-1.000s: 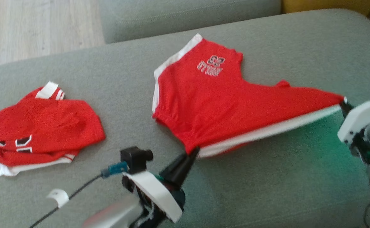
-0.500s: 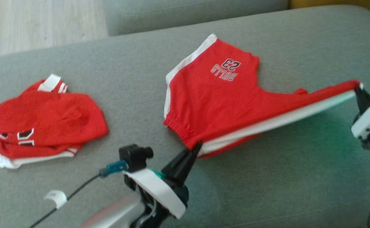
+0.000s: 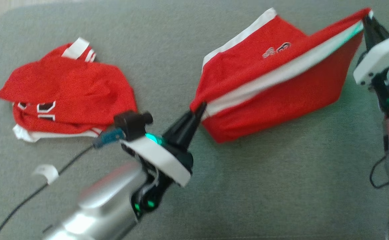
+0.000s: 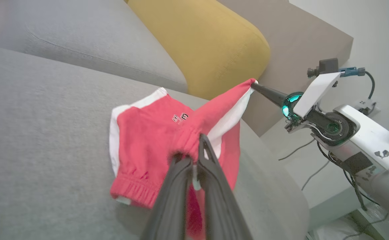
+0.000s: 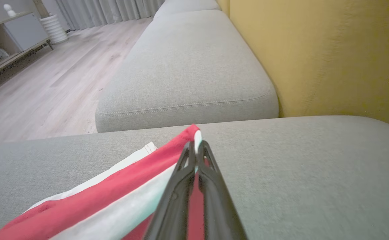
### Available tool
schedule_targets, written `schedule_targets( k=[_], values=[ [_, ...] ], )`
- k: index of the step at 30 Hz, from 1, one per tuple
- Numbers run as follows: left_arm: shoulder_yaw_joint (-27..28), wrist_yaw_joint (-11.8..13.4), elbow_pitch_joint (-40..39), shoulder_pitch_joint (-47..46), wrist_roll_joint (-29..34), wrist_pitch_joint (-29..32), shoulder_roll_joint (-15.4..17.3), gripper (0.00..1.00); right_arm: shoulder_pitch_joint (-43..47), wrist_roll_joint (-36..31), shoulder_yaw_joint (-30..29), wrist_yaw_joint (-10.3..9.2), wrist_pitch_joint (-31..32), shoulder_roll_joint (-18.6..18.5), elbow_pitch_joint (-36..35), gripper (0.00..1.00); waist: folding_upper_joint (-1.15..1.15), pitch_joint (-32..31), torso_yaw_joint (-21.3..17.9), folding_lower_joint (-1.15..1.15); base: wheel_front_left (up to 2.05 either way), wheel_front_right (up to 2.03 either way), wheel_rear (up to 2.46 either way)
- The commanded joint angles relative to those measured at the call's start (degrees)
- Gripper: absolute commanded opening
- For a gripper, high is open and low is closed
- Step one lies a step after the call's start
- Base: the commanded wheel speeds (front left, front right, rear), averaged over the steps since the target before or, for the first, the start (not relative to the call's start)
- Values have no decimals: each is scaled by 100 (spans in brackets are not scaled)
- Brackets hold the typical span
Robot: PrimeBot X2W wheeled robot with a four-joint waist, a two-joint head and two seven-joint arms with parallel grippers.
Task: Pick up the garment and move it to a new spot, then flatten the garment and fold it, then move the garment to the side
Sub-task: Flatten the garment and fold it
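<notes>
Stretching a pair of red shorts point(image 3: 281, 90) between them, your two arms hold its white-striped edge taut above the grey sofa seat point(image 3: 264, 193), with cloth hanging below. Your left gripper point(image 3: 201, 108), near the centre of the head view, points toward 1 o'clock. Its silver forearm runs down to 7 o'clock, and its fingers are pinched on the waistband corner. Your right gripper point(image 3: 367, 20), at 2 o'clock, points toward 11 o'clock and is clamped on the opposite corner. A second red garment point(image 3: 64, 93) lies bunched at 10 o'clock.
</notes>
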Motion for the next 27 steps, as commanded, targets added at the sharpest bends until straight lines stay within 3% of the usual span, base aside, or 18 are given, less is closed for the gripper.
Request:
schedule_targets(
  k=[1, 20, 21, 22, 23, 24, 27],
  values=[
    [321, -29, -68, -415, 60, -2, 57, 0, -415, -134, 149, -5, -106, -11, 21, 0, 0, 360, 319, -1, 0, 0, 0],
    [59, -275, 958, -1299, 364, 136, -441, 0, -2375, -1417, 32, -5, -1144, -54, 2628, 0, 0, 1158, 1046, -1, 0, 0, 0],
    [54, -280, 1007, -1317, 372, 119, -464, 0, -2424, -1511, -24, -5, -1224, -75, 2714, 13, 0, 1166, 1060, -1, 0, 0, 0],
    [52, -281, 1058, -1334, 391, 90, -485, 0, -2468, -1565, -123, -5, -1236, -74, 2837, 100, 0, 1167, 1073, -1, 0, 0, 0],
    [57, -271, 1112, -1345, 413, 49, -507, 38, -2510, -1622, -188, -5, -1281, -62, 2930, 100, 0, 1162, 1082, -1, 0, 0, 0],
    [62, -265, 1163, -1349, 429, 10, -526, 100, -2543, -1675, -272, -5, -1344, -57, 3012, 100, 0, 1149, 1087, -1, 0, 0, 0],
    [81, -263, 1302, -1318, 429, -64, -540, 100, -2592, -1857, -472, -5, -1587, -40, 3214, 100, 0, 1037, 1072, -1, 0, 0, 0]
  ],
)
